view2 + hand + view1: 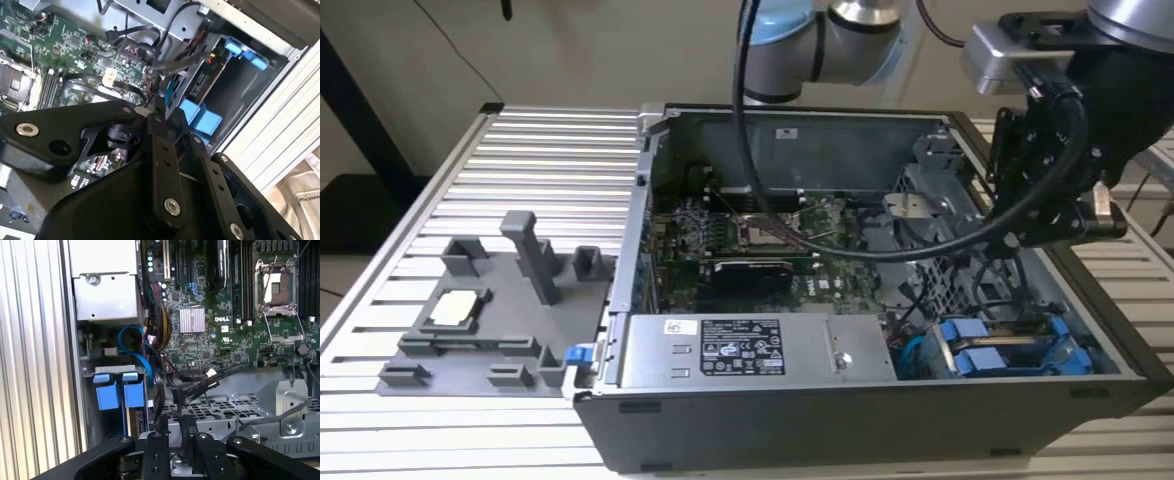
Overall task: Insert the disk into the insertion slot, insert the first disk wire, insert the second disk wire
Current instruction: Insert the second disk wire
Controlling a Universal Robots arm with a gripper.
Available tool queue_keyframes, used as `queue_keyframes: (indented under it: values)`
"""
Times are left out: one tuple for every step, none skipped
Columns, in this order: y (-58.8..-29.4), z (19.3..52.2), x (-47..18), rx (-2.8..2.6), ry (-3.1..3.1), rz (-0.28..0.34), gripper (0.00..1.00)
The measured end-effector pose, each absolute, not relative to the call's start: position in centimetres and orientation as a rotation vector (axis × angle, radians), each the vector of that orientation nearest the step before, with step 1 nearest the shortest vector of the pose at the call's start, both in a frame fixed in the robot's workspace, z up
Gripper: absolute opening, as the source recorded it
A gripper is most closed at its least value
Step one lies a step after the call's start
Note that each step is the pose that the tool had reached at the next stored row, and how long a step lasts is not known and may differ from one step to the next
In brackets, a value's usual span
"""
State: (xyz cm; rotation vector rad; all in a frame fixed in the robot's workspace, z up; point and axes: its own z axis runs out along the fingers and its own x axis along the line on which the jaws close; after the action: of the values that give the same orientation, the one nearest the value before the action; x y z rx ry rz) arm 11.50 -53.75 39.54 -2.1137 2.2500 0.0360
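Computer case | disk in corner bay — tool above, apart

Disk sits in the insertion slot, in the case's near corner on the exterior view's right. It's stood on edge w/ two bright blue end tabs side by side, facing out; both wrist views show them. Silver body mostly hidden. Blue wire loops just beside the tabs; can't tell if it's plugged in.
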Motion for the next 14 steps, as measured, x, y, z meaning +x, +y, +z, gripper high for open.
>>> queue_keyframes:
  values:
    - [-53.7,39.5,11.1,-2.113,2.249,0.035,0.27]
    - [-53.7,39.5,10.7,-2.113,2.249,0.033,0.27]
    - [-53.7,39.4,10.3,-2.112,2.248,0.032,0.27]
    - [-53.7,39.4,10.0,-2.112,2.247,0.031,0.27]
    - [-53.7,39.4,9.9,-2.111,2.247,0.030,0.27]
    - [-53.7,39.4,9.9,-2.113,2.248,0.027,0.27]
    - [-53.7,39.4,9.9,-2.114,2.250,0.023,0.27]
    - [-53.6,39.3,9.8,-2.114,2.250,0.020,0.27]
    - [-53.5,39.2,9.7,-2.114,2.247,0.015,0.27]
    - [-53.4,39.1,9.7,-2.117,2.241,0.008,0.27]
    - [-53.2,39.0,9.7,-2.124,2.233,0.002,0.27]
    - [-53.1,38.9,9.7,-2.134,2.221,-0.002,0.27]
    - [-52.9,38.8,9.7,-2.144,2.210,-0.007,0.27]
    - [-52.8,38.7,9.7,-2.156,2.199,-0.011,0.27]
